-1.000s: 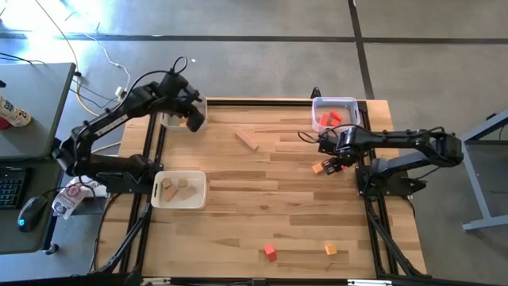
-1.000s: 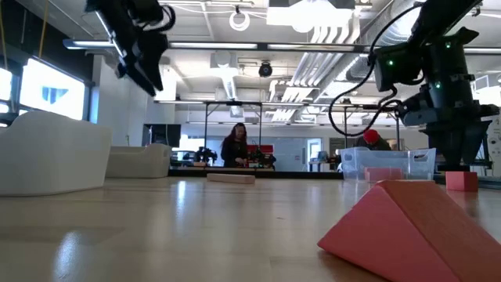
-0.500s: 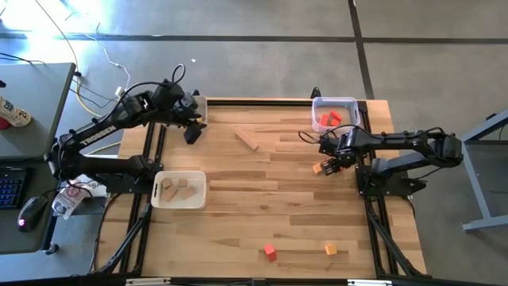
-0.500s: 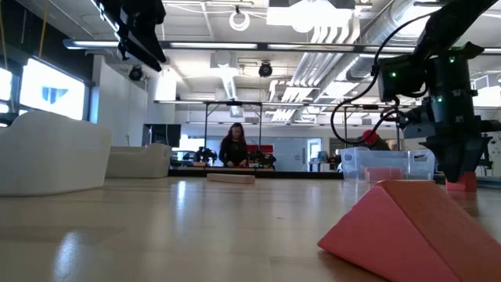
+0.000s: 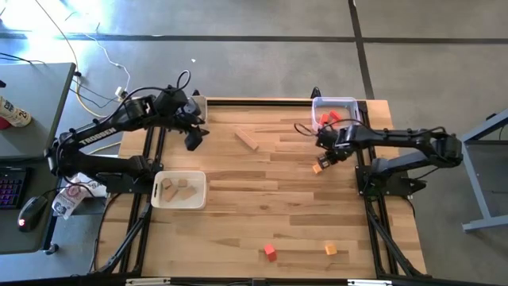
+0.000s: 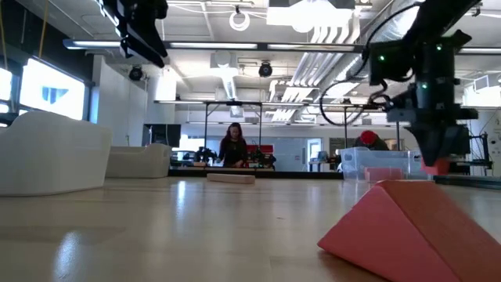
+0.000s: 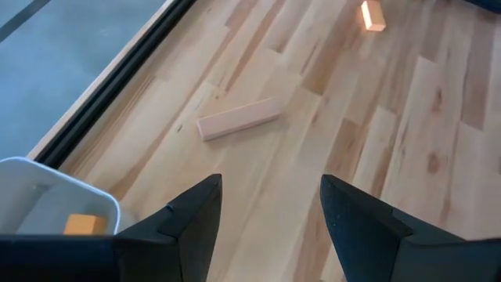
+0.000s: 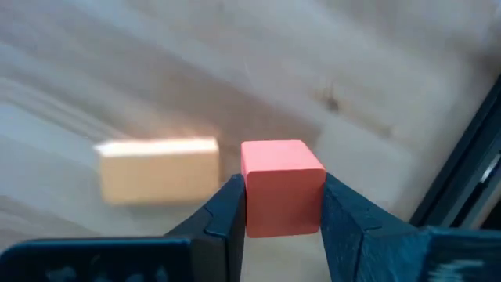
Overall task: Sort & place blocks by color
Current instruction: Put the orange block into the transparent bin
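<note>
My right gripper [image 5: 326,152] is shut on a small red cube [image 8: 282,186] and holds it above the table, just on the near side of the far-right bin [image 5: 346,103], which holds red blocks. An orange block [image 5: 317,168] lies flat on the table beside and below it. My left gripper [image 5: 193,140] is open and empty, in the air by the far-left bin [image 5: 198,102], which holds an orange block [image 7: 82,225]. A light wooden plank [image 5: 247,139] lies flat between the arms. My right gripper pinches the red cube by two opposite side faces [image 8: 247,192] between its two fingers. The fingers point down from above. The cube [image 6: 436,166] is lifted clear of the table and sits level.
A near-left bin [image 5: 155,189] holds several light wood pieces. A red block [image 5: 271,252] and an orange cube [image 5: 331,249] lie near the front edge; the red one fills the low view's foreground [image 6: 415,227]. A person stands in the room beyond the table [image 6: 234,146].
My right gripper has come down on the red cube, taken hold and lifted it clear of the table, moving a little toward the far edge. My left gripper has moved from over the far-left bin toward the near edge.
</note>
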Controlling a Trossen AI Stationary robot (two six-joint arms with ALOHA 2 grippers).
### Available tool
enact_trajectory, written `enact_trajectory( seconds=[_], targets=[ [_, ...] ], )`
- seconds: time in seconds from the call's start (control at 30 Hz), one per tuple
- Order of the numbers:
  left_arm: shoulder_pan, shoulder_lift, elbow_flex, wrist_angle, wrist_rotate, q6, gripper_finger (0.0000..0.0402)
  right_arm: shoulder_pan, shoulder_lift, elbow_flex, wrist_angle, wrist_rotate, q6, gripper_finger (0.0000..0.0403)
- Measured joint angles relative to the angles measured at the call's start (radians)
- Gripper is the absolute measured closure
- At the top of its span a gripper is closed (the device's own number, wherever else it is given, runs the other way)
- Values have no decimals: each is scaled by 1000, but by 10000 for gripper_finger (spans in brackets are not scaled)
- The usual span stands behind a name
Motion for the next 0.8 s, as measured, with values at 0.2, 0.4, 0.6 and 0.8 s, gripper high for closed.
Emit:
enact_trajectory(
  seconds=[0.2, 0.4, 0.6, 0.8],
  targets=[
    [-45, 0, 0, 0, 0, -7, 198, -66, 0, 108, 4, 137, -64, 304],
    [-84, 0, 0, 0, 0, -7, 197, -165, 0, 189, 64, 311, -139, 304],
    [-117, 0, 0, 0, -1, -7, 199, -276, 0, 188, 215, 380, -219, 304],
    [-144, 0, 0, 0, -22, -14, 199, -351, 0, 119, 324, 381, -215, 304]
  ],
)
